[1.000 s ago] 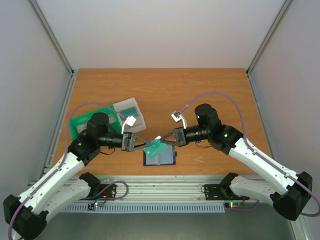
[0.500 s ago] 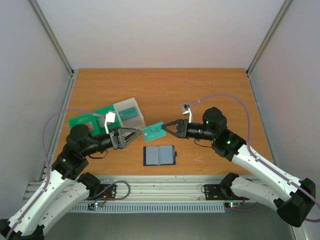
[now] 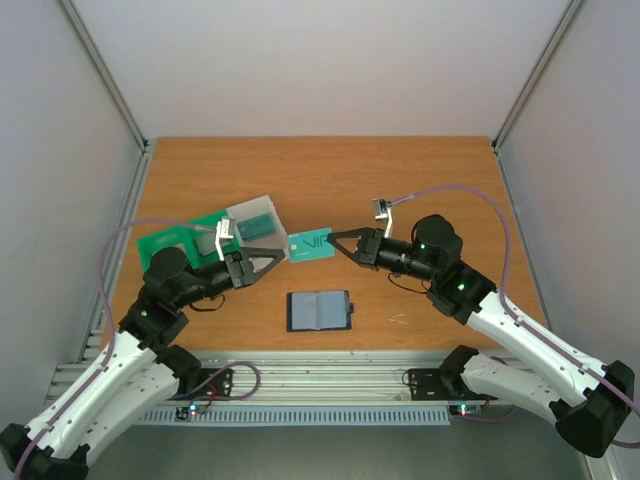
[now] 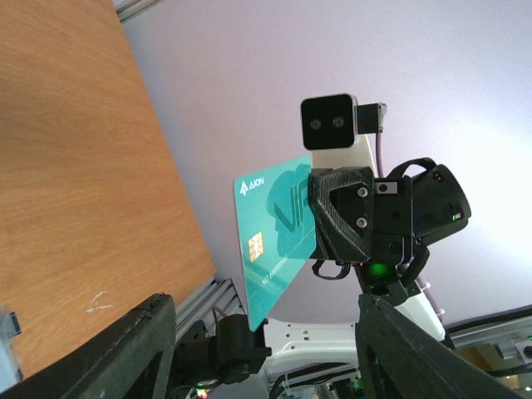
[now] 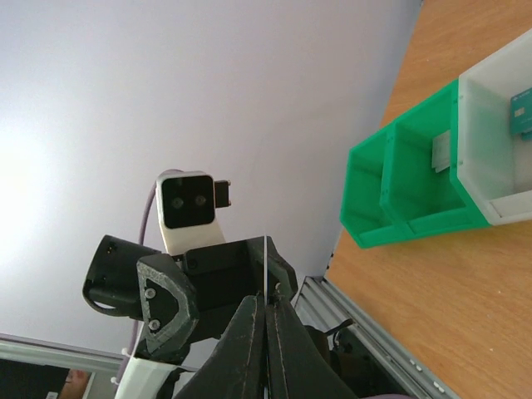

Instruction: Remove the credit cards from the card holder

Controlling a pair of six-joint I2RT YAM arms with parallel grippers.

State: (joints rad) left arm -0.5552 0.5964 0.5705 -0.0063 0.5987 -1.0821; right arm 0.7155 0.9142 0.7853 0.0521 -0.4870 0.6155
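The card holder [image 3: 318, 310] lies open and flat on the table near the front edge, dark with grey-blue pockets. A teal credit card [image 3: 310, 244] hangs in the air beyond it, and my right gripper [image 3: 338, 243] is shut on its right end. The left wrist view shows the card's face [image 4: 270, 249] with its gold chip. The right wrist view shows it edge-on [image 5: 265, 266] between the closed right gripper [image 5: 266, 312]. My left gripper [image 3: 282, 257] is open just left of the card. Its fingers [image 4: 125, 349] stand wide apart, not touching the card.
A green bin [image 3: 170, 240] and a white bin [image 3: 268, 212] stand side by side at the left, behind the left gripper. Another teal card [image 5: 522, 112] lies in the white bin [image 5: 490, 141], next to the green bin [image 5: 407, 179]. Metal rails border the table.
The left gripper let go of the card and pulled back left, then edged toward it again. The right gripper lifted the card off the holder and carried it farther back.
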